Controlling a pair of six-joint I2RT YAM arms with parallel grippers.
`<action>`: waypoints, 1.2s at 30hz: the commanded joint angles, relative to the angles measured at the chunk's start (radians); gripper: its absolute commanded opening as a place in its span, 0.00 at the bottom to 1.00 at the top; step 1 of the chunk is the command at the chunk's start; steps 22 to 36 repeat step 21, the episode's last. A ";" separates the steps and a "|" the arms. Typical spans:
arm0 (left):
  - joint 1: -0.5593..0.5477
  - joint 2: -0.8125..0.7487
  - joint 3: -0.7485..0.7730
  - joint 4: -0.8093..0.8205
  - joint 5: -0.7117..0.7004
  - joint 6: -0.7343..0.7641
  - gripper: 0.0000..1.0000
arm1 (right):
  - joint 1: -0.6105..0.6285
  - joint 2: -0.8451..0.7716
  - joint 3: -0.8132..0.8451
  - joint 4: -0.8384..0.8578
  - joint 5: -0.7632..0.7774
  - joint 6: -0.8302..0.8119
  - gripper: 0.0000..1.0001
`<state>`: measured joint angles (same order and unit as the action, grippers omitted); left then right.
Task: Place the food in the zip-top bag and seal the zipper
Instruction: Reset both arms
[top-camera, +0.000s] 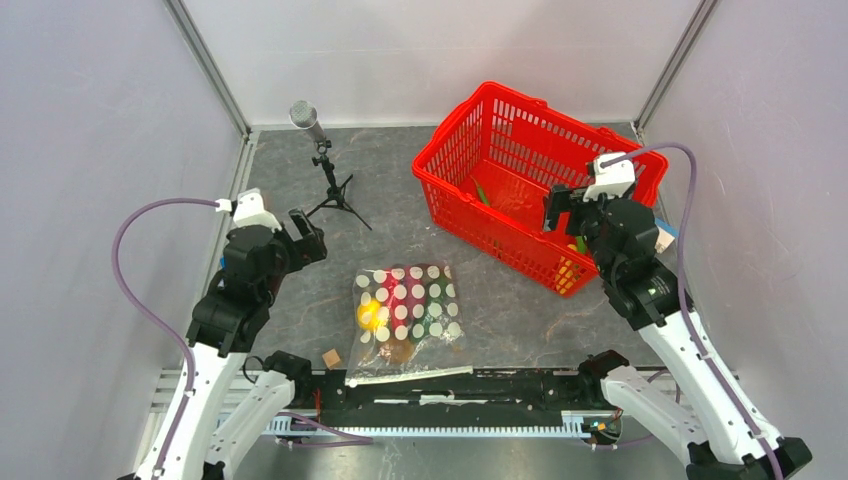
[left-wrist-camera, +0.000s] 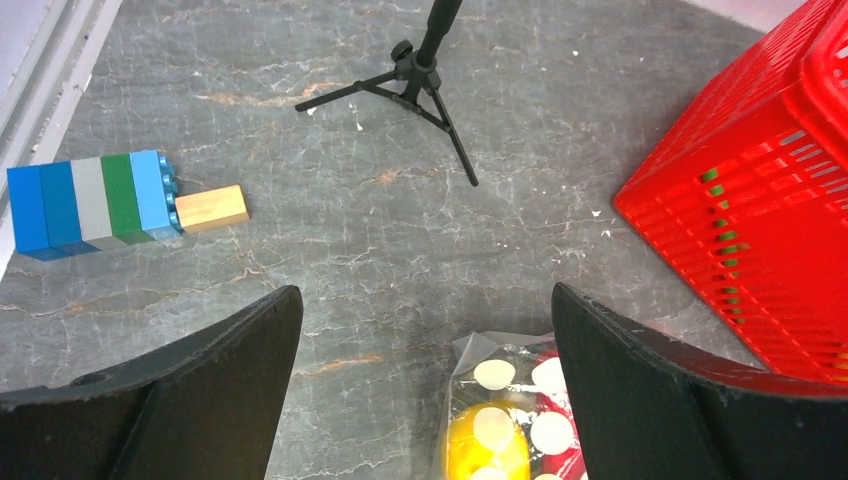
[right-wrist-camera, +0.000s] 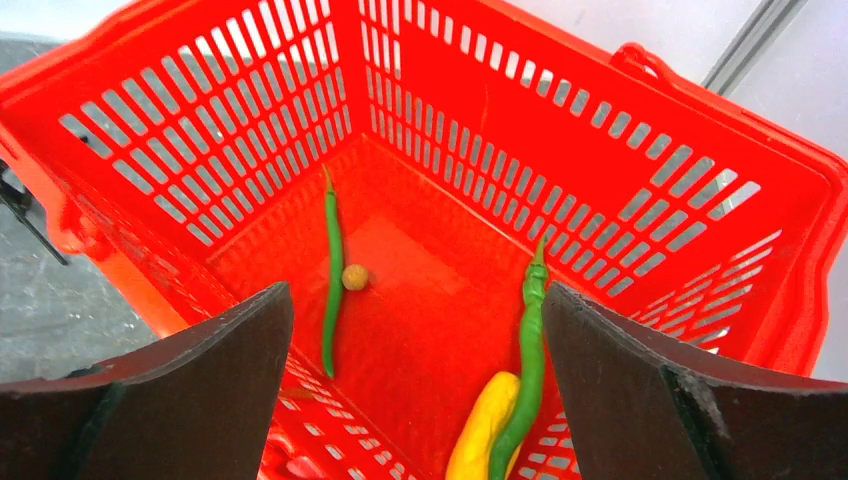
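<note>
Left gripper (top-camera: 306, 236) hovers over the table (top-camera: 400, 180) towards its left edge, jaws spread wide with nothing between them. On my left wrist view its black fingers (left-wrist-camera: 200, 390) frame the far end of the zip-top bag (left-wrist-camera: 505, 385), and they're clear of it.

The zip-top bag lies flat in the middle of the table by the near edge. Through the dots I see a yellow lump (top-camera: 368, 313), some red and green shapes, and a brown lump (top-camera: 400, 350) towards the mouth. The zipper (top-camera: 410, 376) runs along the near side; I can't tell whether it's pressed shut.

Right gripper (top-camera: 560, 212) hangs over the red basket (top-camera: 455, 140) at the far right corner, jaws wide apart, gripping nothing. Looking down my right wrist view, the basket floor carries one green pod (right-wrist-camera: 332, 280) with a small tan ball (right-wrist-camera: 354, 277) just beside it, and a second green pod (right-wrist-camera: 532, 340) lying against a yellow piece (right-wrist-camera: 485, 430).

By the left edge sit blue-green blocks (left-wrist-camera: 90, 200) touching a wooden block (left-wrist-camera: 212, 207). A microphone tripod (top-camera: 335, 195) stands at the far left
</note>
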<state>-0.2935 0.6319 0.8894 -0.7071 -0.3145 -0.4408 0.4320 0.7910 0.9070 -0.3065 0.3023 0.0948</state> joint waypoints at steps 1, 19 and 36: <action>0.004 0.010 0.113 -0.025 -0.022 -0.026 1.00 | -0.027 0.002 0.009 0.053 -0.072 0.038 0.98; 0.004 0.013 0.138 -0.015 -0.061 0.033 1.00 | -0.028 -0.120 -0.151 0.138 -0.150 0.080 0.98; 0.004 0.016 0.141 -0.018 -0.063 0.038 1.00 | -0.027 -0.117 -0.159 0.151 -0.175 0.089 0.98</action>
